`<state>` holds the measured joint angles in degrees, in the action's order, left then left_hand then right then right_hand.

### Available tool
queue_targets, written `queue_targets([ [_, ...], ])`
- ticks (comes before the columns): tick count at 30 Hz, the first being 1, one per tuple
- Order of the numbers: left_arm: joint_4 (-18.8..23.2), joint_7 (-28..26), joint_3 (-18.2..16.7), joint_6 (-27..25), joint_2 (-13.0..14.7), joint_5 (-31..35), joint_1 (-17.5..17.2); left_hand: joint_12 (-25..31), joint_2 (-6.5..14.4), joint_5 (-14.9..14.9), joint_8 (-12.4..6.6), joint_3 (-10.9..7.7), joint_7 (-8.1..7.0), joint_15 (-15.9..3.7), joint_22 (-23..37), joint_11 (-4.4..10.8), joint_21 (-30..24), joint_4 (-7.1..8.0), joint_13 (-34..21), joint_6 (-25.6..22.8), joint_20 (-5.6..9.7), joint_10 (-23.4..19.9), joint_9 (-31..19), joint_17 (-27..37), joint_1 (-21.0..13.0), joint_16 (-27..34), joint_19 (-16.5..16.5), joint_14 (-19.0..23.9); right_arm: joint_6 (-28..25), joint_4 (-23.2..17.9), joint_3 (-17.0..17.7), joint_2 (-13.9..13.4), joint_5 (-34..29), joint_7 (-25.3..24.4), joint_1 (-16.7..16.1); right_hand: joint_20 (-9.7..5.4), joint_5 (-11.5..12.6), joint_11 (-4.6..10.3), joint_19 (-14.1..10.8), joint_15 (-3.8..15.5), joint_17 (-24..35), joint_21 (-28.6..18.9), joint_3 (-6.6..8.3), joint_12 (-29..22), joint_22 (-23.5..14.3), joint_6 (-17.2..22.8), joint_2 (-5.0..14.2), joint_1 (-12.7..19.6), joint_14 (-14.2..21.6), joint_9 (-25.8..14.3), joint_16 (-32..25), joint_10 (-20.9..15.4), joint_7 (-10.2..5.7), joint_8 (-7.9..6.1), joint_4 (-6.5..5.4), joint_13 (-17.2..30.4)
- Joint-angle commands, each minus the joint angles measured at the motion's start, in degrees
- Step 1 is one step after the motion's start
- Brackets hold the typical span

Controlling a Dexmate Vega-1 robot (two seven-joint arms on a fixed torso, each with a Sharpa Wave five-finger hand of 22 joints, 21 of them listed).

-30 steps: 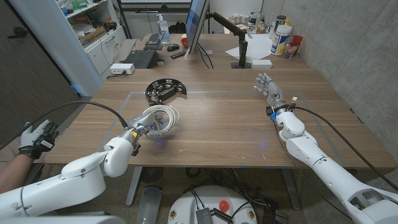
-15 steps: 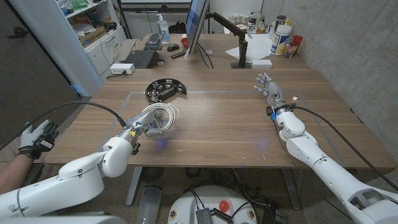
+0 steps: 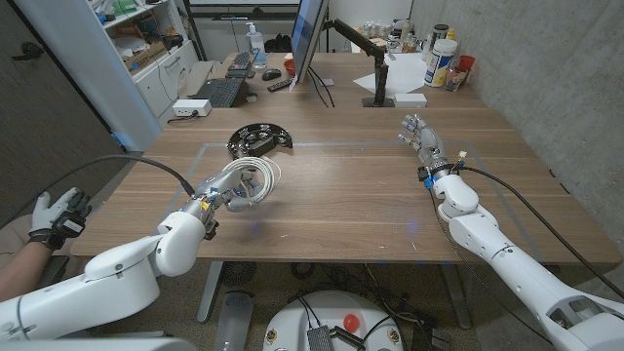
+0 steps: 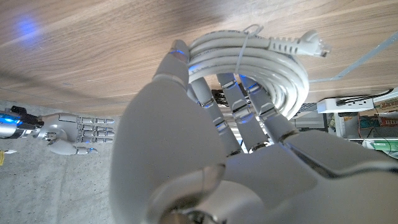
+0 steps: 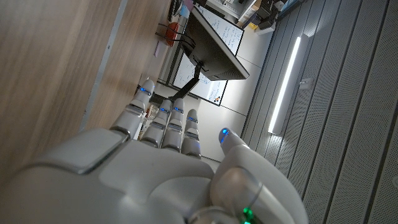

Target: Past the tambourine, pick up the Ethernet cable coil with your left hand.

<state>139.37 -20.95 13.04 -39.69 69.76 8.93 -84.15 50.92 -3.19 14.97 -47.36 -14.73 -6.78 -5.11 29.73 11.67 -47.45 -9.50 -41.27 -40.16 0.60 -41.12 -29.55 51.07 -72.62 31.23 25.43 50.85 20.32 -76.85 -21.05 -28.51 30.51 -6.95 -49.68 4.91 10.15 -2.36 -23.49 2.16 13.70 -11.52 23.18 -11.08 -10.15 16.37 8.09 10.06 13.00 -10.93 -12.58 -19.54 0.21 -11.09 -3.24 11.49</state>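
My left hand (image 3: pixel 216 196) holds the white Ethernet cable coil (image 3: pixel 249 179) at the table's left, its fingers hooked through the loop. In the left wrist view the coil (image 4: pixel 261 59) wraps over the fingers (image 4: pixel 233 109), a cable tie and a clear plug at its end. The coil looks lifted a little off the wood. The black tambourine (image 3: pixel 258 139) lies farther back on the table, beyond the coil. My right hand (image 3: pixel 425 142) rests at the table's right, fingers extended and apart, holding nothing; it shows small in the left wrist view as well (image 4: pixel 68 132).
A monitor (image 3: pixel 307 39), keyboard (image 3: pixel 223 91), bottles and a white box (image 3: pixel 410 97) crowd the table's far end. A person's gloved hand (image 3: pixel 57 218) is at the left edge. A taped rectangle (image 3: pixel 322 143) marks the table's middle.
My left hand has drawn the coil slightly leftward and up. The right hand has not moved.
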Motion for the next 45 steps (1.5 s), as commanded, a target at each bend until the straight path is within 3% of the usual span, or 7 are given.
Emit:
queue_targets([
  [1,1.83,1.37,-2.81,-1.68,0.63,-0.15,-1.72,0.31,8.45,0.60,-0.43,-0.22,-0.60,-8.26,-0.04,-0.15,-0.48,0.22,-0.05,-1.07,0.13,-0.62,-1.87,0.97,-7.73,-0.19,-0.35,2.21,-0.13,-0.22,0.03,-0.05,0.05,-0.04,-0.12,-0.22,0.06,-0.05,-0.03,0.26,0.15,-0.03,-0.13,-0.36,-0.09,0.23,0.01,0.69,-0.37,0.02,-0.35,0.25,0.12,-0.24,0.19,0.03],
  [31,5.23,4.06,-7.59,-3.81,0.32,1.74,-3.31,0.33,8.34,1.20,-0.61,-0.30,-0.55,-8.27,-0.72,-0.15,-2.39,0.18,-0.08,-0.77,0.07,-0.39,-1.95,1.92,-7.38,-1.08,-1.28,2.73,-0.59,-0.51,-0.05,-0.10,0.22,0.02,-0.19,-0.20,0.06,0.03,0.00,0.26,0.14,-0.03,-0.13,-0.39,-0.09,0.25,0.01,0.73,-0.47,0.01,-0.34,0.28,0.09,-0.24,0.20,0.03],
  [45,7.01,6.50,-8.58,-5.40,0.34,3.21,-2.49,0.37,8.33,1.32,-0.66,-0.35,-0.53,-8.27,-1.10,-0.17,-3.20,0.20,-0.03,-0.82,0.05,-0.54,-1.86,2.30,-7.24,-1.42,-1.51,2.97,-0.57,-0.54,-0.07,-0.10,0.27,0.11,-0.22,-0.16,0.06,0.07,0.00,0.23,0.11,-0.03,-0.12,-0.37,-0.09,0.26,0.00,0.74,-0.52,0.01,-0.32,0.38,0.17,-0.24,0.20,0.03],
])
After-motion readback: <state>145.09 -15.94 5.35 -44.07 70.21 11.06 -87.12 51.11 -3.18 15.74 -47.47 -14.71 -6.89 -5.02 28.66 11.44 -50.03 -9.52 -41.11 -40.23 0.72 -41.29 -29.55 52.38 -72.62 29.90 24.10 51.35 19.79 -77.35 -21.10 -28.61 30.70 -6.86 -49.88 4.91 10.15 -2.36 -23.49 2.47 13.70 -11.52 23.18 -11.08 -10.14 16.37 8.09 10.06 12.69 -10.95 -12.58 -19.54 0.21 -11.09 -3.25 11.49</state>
